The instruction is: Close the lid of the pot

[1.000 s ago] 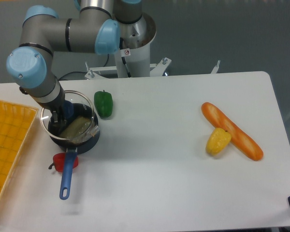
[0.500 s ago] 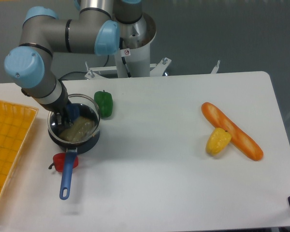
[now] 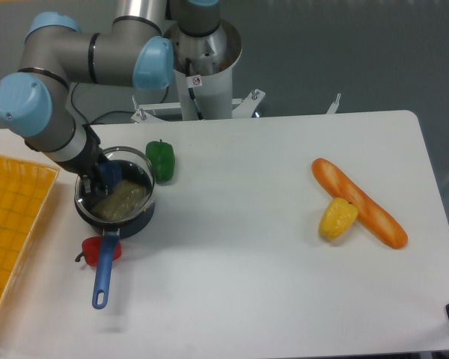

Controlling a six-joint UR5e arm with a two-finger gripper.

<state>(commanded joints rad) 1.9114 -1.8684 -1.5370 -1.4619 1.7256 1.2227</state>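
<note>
The black pot (image 3: 132,215) stands at the left of the white table, its long blue handle (image 3: 101,278) pointing toward the front edge. The glass lid (image 3: 137,168) lies over the pot and its metal rim roughly matches the pot's rim. A pale object shows through the glass. My gripper (image 3: 102,177) reaches down onto the lid's centre. Its dark fingers stand at the small blue knob (image 3: 112,173), as they did while carrying the lid. The arm hides part of the lid's back left rim.
A green pepper (image 3: 161,160) lies just right of the pot. A red item (image 3: 111,250) lies under the pot handle. A yellow basket (image 3: 15,224) is at the far left. A bread loaf (image 3: 359,203) and a yellow piece (image 3: 337,218) lie at the right.
The lid was offset left of the pot and tilted; it has moved right and now sits over the pot. The arm's upper links have since shifted left.
</note>
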